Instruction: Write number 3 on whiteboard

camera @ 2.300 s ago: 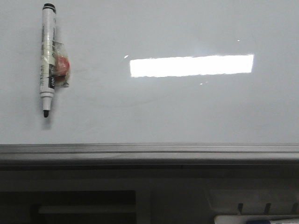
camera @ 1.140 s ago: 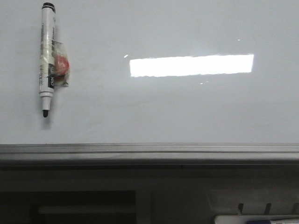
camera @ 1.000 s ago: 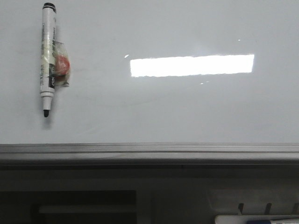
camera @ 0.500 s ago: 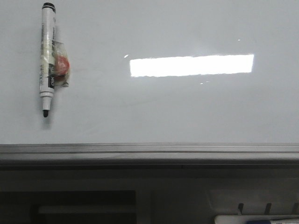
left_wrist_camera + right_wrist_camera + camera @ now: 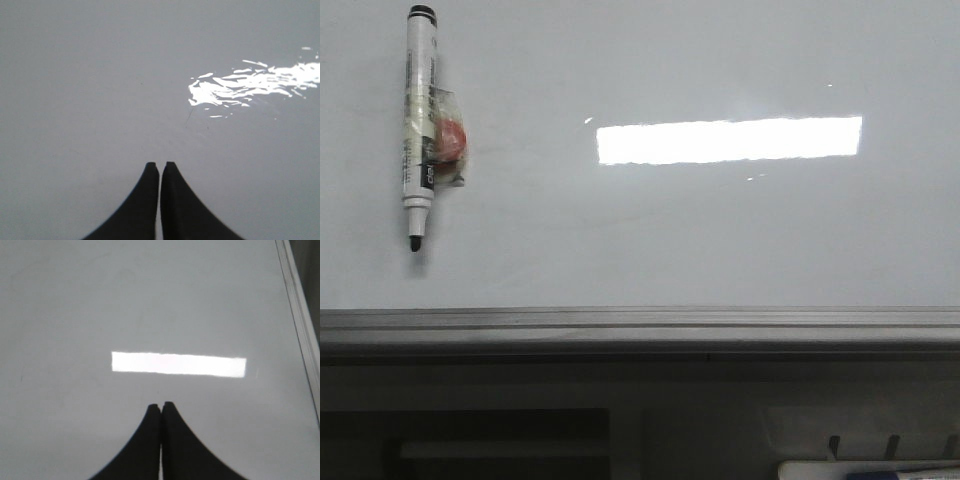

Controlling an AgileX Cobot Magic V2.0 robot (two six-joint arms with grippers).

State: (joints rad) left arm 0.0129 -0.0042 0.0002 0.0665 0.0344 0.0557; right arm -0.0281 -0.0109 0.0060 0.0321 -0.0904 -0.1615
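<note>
The whiteboard (image 5: 720, 230) is a glossy pale grey board with a grey edge rail (image 5: 640, 322) and a bright rectangular reflection. No number 3 shows on it. A white marker pen (image 5: 419, 120) with a black tip lies at the far left, uncapped, with tape and a red piece on its side. Neither gripper shows in the front view. My left gripper (image 5: 160, 164) is shut and empty over bare board (image 5: 100, 75). My right gripper (image 5: 161, 404) is shut and empty over the board (image 5: 75, 305), near the reflection.
The board's metal rail (image 5: 300, 315) runs along one side in the right wrist view. Below the rail in the front view is a dark shelf area with a white tray (image 5: 865, 469) at the lower right.
The marker has shifted very slightly left in the front view; otherwise nothing has visibly changed.
</note>
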